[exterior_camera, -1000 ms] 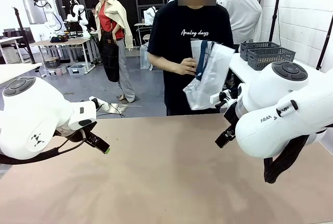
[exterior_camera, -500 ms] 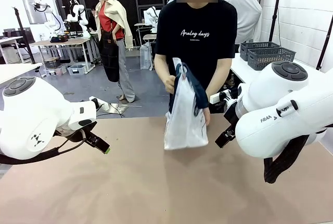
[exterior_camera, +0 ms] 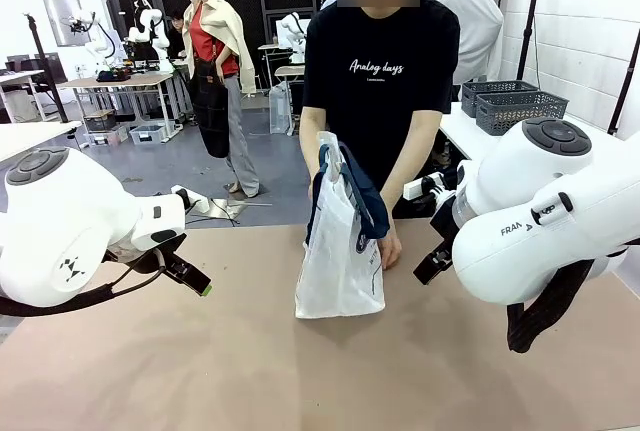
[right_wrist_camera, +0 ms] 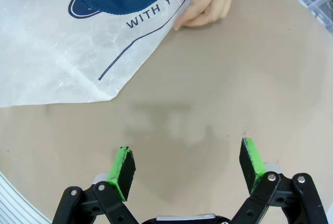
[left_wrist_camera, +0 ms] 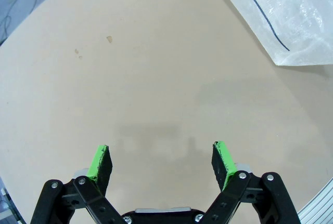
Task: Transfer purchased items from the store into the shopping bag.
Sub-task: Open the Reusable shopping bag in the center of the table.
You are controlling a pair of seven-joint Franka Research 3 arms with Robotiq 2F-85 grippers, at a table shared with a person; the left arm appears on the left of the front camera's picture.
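Flanking one shopping bag [exterior_camera: 335, 261]: two end effectors [left_wrist_camera: 161, 147] [right_wrist_camera: 187, 146], spread.

We are looking at the shopping bag [exterior_camera: 338, 261], which is standing upright on the table [exterior_camera: 200, 371], near the middle of its far side, with its bottom edge resting on the surface. It is showing translucent whitish plastic, and its dark navy strap handles [exterior_camera: 365, 196] are drooping over the top. Navy lettering [right_wrist_camera: 151, 16] is running across one face. A person's hand [exterior_camera: 389, 247] is touching its side.
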